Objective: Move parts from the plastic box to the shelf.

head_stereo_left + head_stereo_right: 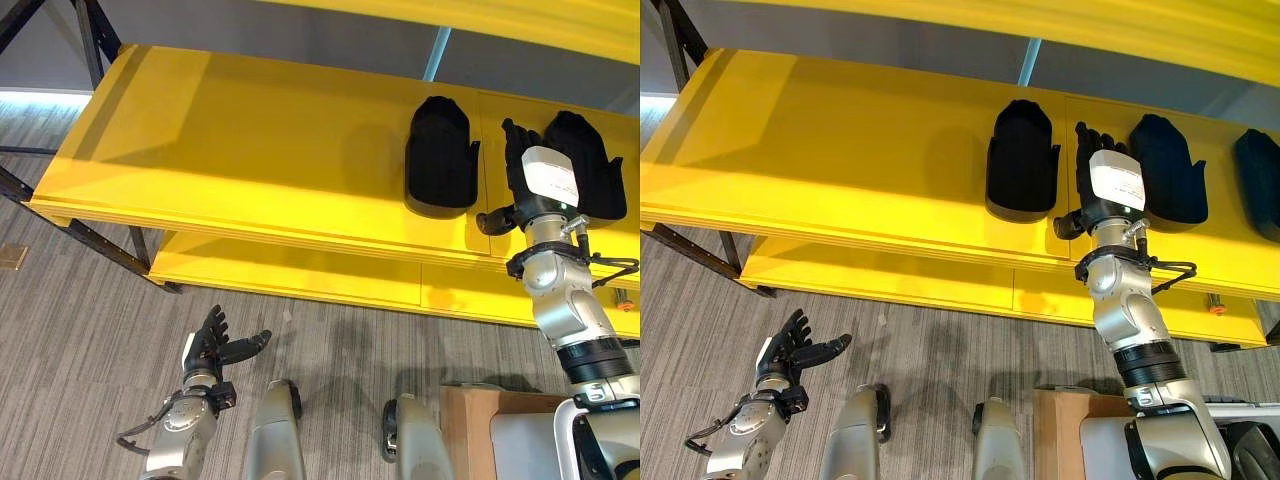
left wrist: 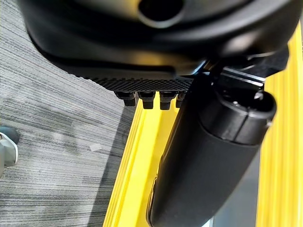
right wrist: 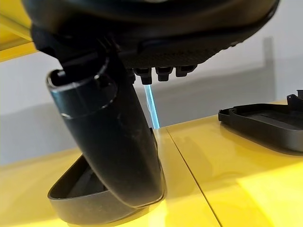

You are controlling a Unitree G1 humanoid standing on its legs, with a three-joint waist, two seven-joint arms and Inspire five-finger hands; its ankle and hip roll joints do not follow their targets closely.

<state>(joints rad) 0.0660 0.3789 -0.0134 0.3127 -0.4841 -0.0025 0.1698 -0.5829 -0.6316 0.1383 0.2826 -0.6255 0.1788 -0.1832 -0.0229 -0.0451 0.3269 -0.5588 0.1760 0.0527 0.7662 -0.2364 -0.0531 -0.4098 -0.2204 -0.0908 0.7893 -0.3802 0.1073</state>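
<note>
Black moulded parts lie flat on the yellow shelf (image 1: 840, 170): one part (image 1: 1023, 160) at 1 o'clock, another part (image 1: 1167, 170) at 2 o'clock. The right hand (image 1: 1103, 180) is between them above the shelf, fingers straight, holding nothing. The left hand (image 1: 790, 352) hangs at 8 o'clock above the carpet (image 1: 940, 350), fingers spread wide, empty.

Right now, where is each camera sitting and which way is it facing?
Left eye view: on the head, looking down at the yellow shelf, two black parts and both hands.
Right eye view: beside it, same scene; left hand low, open.
Left wrist view: along the left hand, floor and shelf edge.
Right wrist view: along the open right hand, over the shelf.
Shared: eye and right wrist views show the parts.
</note>
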